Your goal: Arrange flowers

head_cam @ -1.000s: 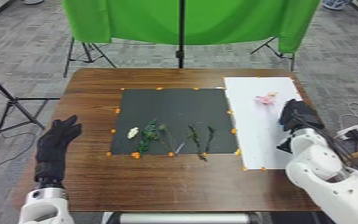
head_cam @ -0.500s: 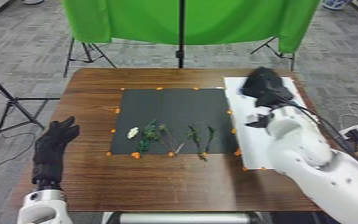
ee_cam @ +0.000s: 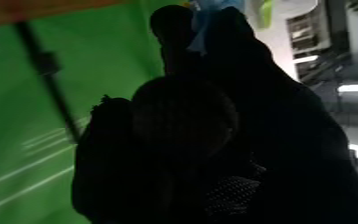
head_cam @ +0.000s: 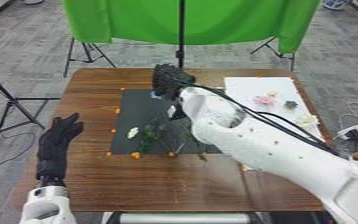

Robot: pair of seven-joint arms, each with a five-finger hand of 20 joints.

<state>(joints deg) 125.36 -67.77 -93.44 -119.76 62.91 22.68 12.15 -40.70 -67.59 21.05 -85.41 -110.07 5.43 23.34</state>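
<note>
Right hand (head_cam: 170,81): fingers drawn together, pinching a blue flower (head_cam: 155,94) at the fingertips, over the far end of the dark mat (head_cam: 136,107), toward 11 o'clock from the mat's centre. How much stem lies inside the grip cannot be told.

Left hand (head_cam: 58,134): fingers spread and relaxed, grasping nothing, at 9 o'clock beside the mat.

On the mat, you have a white flower (head_cam: 133,132) at 8 o'clock and green sprigs (head_cam: 144,144) at 7 o'clock. On the white sheet (head_cam: 246,86), toward 2 to 3 o'clock of the table, lie a pink flower (head_cam: 264,100), a dark green piece (head_cam: 291,104) and cream flowers (head_cam: 306,120).

Handling: expect the blue flower to be very light, with soft petals that crush easily and a thin, stiffer stem liable to roll or slip in the glove. Grip the stem just below the head; apply no pressure to petals. Judged step: placing this flower on the mat. Lower it head toward 12 o'clock, then release gently to prevent dragging.
</note>
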